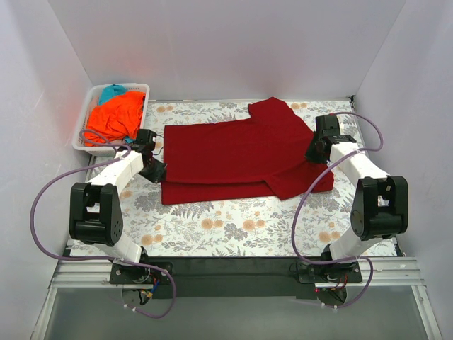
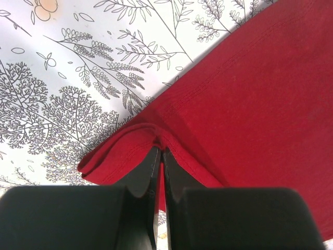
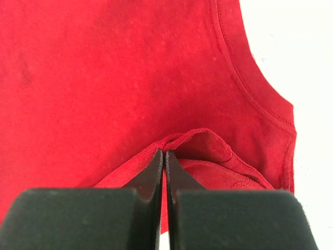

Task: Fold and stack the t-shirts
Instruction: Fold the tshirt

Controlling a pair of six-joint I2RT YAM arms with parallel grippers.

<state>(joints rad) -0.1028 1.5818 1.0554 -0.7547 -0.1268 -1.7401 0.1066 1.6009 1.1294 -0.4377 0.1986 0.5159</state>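
The dark red t-shirt point(image 1: 237, 152) lies spread across the floral tablecloth, its near part folded over. My left gripper point(image 1: 157, 170) is shut on a pinched fold at the shirt's left edge point(image 2: 130, 143). My right gripper point(image 1: 316, 152) is shut on a pinched fold at the shirt's right side, near the collar point(image 3: 208, 143). The bright orange t-shirt point(image 1: 115, 117) and the teal t-shirt point(image 1: 112, 91) lie crumpled in the basket at the far left.
The white slotted basket point(image 1: 85, 122) stands at the far left corner. The floral tablecloth point(image 1: 233, 227) shows bare in front of the red shirt. White walls close in on three sides. A black rail runs along the near edge.
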